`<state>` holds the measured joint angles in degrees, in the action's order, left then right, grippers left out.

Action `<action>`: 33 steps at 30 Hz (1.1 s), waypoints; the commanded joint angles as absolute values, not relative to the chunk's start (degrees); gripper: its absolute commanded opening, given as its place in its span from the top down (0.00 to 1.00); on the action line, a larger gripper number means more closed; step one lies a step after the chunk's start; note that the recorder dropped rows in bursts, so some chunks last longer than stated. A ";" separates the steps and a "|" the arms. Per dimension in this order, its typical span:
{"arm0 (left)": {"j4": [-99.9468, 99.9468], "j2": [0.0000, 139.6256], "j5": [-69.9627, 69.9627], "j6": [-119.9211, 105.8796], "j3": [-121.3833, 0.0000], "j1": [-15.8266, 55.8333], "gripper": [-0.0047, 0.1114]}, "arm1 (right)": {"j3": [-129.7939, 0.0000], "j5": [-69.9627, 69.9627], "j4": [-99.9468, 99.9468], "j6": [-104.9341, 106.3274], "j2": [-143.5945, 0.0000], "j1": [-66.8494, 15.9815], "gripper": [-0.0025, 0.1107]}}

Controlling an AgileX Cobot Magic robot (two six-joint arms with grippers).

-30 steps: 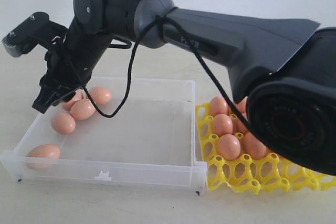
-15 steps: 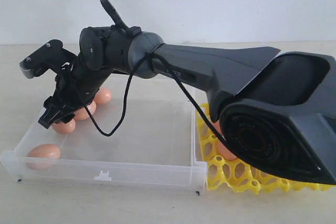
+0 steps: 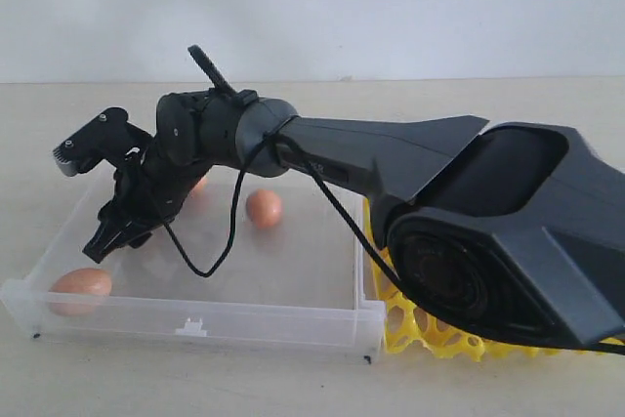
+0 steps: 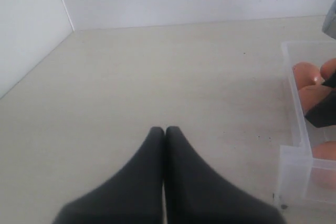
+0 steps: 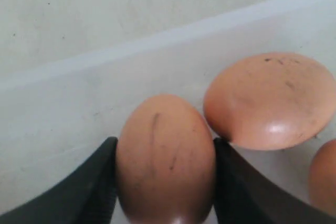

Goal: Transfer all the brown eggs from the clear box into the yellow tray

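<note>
The step in hand is a pick-up inside the clear box. The right gripper is down in the box's left part, toward the left edge of the exterior frame. Its wrist view shows a brown egg between the two dark fingers, which meet it on both flanks. I judge it pinched rather than merely straddled (whether the hold is firm enough to lift cannot be told). A second egg lies right against the held one, and the rim of a third egg shows close by.

In the exterior view a loose egg sits in the box's lower left corner and another egg near the middle of the frame. The yellow tray is at the lower right, just beside the box's right wall. The arm hides most of it, so how many cups are filled cannot be told.

The left gripper is pressed together and empty, over bare table outside the box.

The next move, as I judge it, calls for a straight lift so the touching neighbour is not nudged into rolling. The egg then has to travel to the right of the frame, go down into a free cup between the posts, and be released gently. With several eggs left in the box, the job is not finished.

No brand, label or writing can be read on the box, tray or eggs, and any marking on the arm's shell is too blurred to make out
</note>
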<state>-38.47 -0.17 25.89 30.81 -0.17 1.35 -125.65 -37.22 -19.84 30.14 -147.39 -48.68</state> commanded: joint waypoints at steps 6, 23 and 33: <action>-38.63 0.00 26.21 31.26 0.00 1.79 1.00 | -125.02 -39.45 -24.09 25.72 -140.30 -48.41 0.98; -38.34 0.00 30.80 31.26 0.00 1.79 1.00 | -30.59 66.19 -25.46 -21.91 -95.52 -32.30 0.98; -38.34 0.00 32.77 31.26 -0.05 1.79 1.00 | -9.13 67.76 60.17 -47.97 -75.94 17.22 0.98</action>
<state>-38.47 -0.17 32.52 30.81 -0.17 1.35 -9.54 68.87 51.05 -44.77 -77.34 13.34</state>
